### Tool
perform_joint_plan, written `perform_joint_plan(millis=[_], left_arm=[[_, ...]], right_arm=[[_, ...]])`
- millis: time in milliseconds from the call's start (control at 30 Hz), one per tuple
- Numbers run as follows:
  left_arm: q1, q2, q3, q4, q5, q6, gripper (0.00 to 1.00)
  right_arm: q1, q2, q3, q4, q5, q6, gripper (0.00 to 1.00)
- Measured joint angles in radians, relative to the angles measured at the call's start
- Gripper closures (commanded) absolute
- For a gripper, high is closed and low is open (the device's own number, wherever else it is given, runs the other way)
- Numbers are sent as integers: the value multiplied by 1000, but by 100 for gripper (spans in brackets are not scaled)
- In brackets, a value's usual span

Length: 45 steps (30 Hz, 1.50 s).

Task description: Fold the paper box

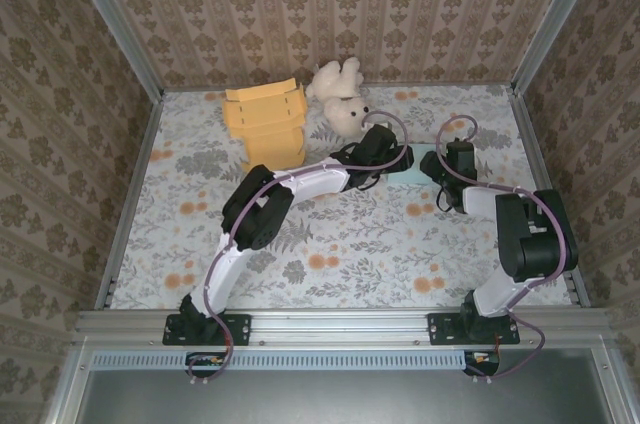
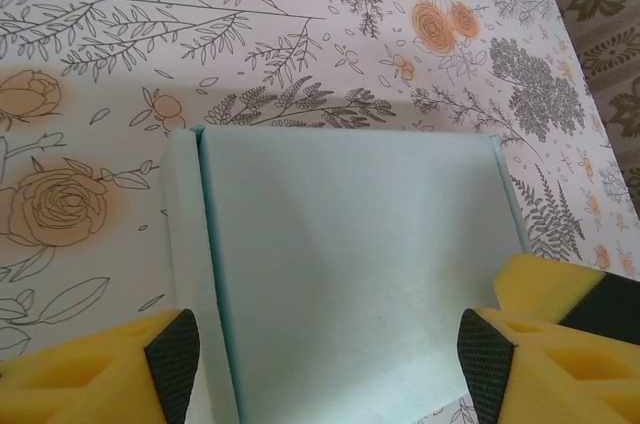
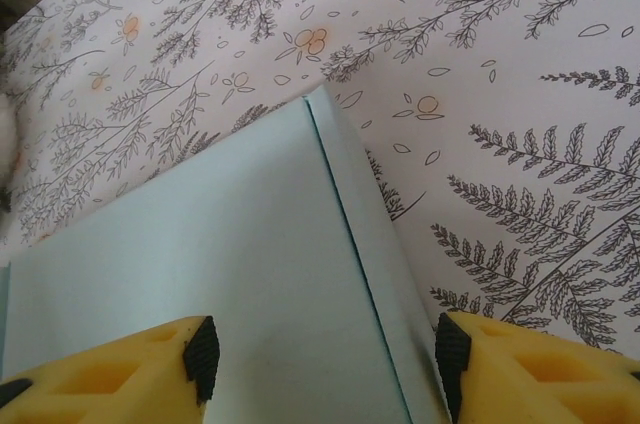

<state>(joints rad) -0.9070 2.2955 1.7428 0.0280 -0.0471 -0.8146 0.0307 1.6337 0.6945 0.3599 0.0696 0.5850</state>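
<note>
Paper box (image 1: 419,160), pale mint green, lies flat on the flowered table (image 1: 330,244), right of the middle and toward the far side, between the tips of the two arms. The left claw (image 1: 398,156) comes at it from the left and the right claw (image 1: 438,162) from the right, their heads close together over the paper.

In the left wrist view the left claw is open, with its jaws set wide. One black pad (image 2: 175,362) hangs over a narrow flap (image 2: 185,234) that runs along the sheet's left edge, and the other sits at the sheet's right edge. I cannot tell whether the pads touch the paper.

In the right wrist view the right claw is open as well. The broad panel fills the space between its jaws, and a narrow side strip (image 3: 375,244) runs beyond a straight crease toward the right-hand pad (image 3: 452,364). Nothing is gripped by either claw.

A yellow carton (image 1: 265,122) stands at the far left of the table by the back wall, with a white stuffed bear (image 1: 340,94) just beside it on the right
</note>
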Motion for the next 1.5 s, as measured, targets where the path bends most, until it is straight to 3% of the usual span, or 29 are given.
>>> perform_joint_plan(millis=[233,367,500,600,767,933,1100,1267,1500], left_arm=[[24,-61,-80,-31,-55,5,23],[64,-204,-225,-45,-85,26,23],[117,-410,-373,-64,-143,70,22],[182,-569,-481,-86,-163,98,22],[380,-724,-656,-109,-142,117,22],[584,-730,-783,-119,-71,140,22],[706,-650,-795,-72,32,164,22],[723,-550,-757,-32,90,182,24],[721,-444,-639,-43,72,190,29]], right_arm=[[3,-155,-36,-11,5,18,36],[19,-296,-76,-50,5,20,37],[116,-485,-106,-135,28,-10,37],[220,-603,-115,-175,40,-48,37],[341,-677,-134,-211,43,-85,37],[416,-631,-135,-233,44,-110,38],[463,-541,-124,-245,47,-130,38],[485,-470,-93,-256,51,-146,37],[525,-401,-64,-236,22,-194,36]])
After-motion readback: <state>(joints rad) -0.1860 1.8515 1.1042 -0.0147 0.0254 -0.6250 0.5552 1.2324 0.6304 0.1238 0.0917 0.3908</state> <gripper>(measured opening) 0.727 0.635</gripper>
